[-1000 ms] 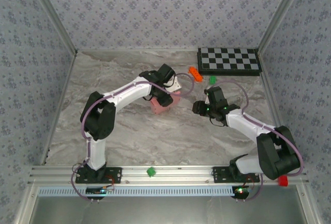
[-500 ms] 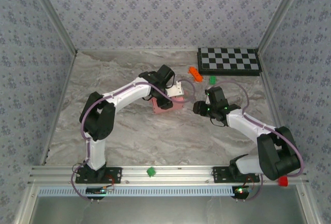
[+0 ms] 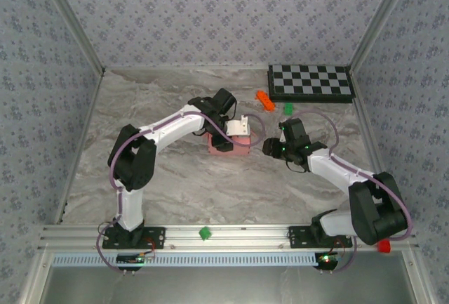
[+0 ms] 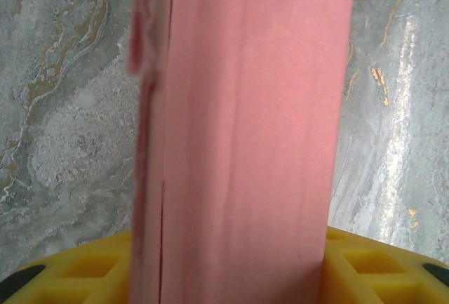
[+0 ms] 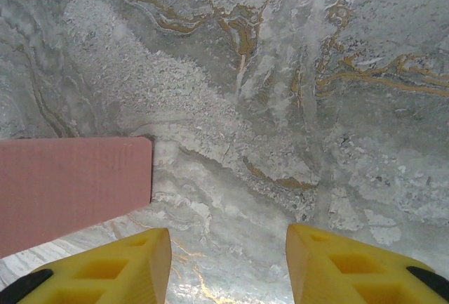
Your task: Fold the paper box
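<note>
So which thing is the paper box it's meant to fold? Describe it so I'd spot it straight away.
From the black-and-white checkerboard at the far right of the marbled grey table, look toward the middle, at the tip of the left arm. There the left gripper holds a plain salmon-pink card box, much bigger than the small orange block and small green block beside the checkerboard.

The table [image 3: 175,177] is a grey marbled slab with ochre veins, running from a metal rail [image 3: 231,234] at the near edge to the far wall [image 3: 224,16]. Pale blue-grey wallpaper with a small repeating floral print covers that wall and the left and right ones, with slim metal posts [image 3: 70,24] slanting along the far corners. The light is soft and even, with a pale sheen [image 4: 403,107] on the stone.
</note>
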`<state>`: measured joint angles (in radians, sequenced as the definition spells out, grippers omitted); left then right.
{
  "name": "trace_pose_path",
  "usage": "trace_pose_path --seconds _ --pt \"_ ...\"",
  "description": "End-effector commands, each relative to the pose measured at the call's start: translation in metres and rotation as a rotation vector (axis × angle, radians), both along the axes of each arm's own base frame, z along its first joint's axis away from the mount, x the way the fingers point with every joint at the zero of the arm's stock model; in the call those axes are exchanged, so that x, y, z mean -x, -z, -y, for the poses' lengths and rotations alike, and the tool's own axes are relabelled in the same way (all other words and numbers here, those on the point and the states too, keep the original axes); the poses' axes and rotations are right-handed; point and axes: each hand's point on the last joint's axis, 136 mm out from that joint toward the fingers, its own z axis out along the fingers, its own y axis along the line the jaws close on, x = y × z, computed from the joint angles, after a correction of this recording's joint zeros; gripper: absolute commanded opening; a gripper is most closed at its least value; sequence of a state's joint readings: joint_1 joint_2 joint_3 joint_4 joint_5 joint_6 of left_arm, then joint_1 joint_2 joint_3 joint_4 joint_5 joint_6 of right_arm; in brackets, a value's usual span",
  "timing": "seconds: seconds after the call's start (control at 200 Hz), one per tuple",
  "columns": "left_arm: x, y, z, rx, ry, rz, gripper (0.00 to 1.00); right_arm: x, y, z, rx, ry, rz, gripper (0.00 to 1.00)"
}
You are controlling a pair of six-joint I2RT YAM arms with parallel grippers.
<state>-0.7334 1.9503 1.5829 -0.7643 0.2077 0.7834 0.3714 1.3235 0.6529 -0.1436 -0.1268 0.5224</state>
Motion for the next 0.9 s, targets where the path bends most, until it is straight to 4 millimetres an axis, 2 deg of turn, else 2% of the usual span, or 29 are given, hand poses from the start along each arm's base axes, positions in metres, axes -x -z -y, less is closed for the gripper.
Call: trace_pose_path --seconds 0.0,0.38,0.41,0.58,0.79,0.895 --pt "0.006 -0.013 0.003 0.022 0.048 -0.018 0.55 0.003 0.0 0.005 0.012 -0.003 0.0 0.48" --pt "-0.002 -0.034 0.007 0.043 0.02 0.026 0.65 0.005 0.002 0.009 0.02 -0.002 -0.003 0.49" --pt "-0.001 -0.036 0.007 0.043 0.016 0.025 0.71 0.005 0.001 0.009 0.02 -0.003 -0.001 0.49" --pt "0.005 -0.047 0.005 0.034 0.005 0.041 0.73 0.004 -0.002 0.012 0.033 -0.011 0.002 0.5" --pt "0.012 -0.076 0.001 0.062 -0.023 0.068 0.73 0.002 -0.014 0.013 0.055 -0.049 0.022 0.51" --pt "0.006 -0.096 -0.003 0.094 -0.097 0.121 0.73 0.0 -0.024 0.013 0.063 -0.076 0.036 0.52"
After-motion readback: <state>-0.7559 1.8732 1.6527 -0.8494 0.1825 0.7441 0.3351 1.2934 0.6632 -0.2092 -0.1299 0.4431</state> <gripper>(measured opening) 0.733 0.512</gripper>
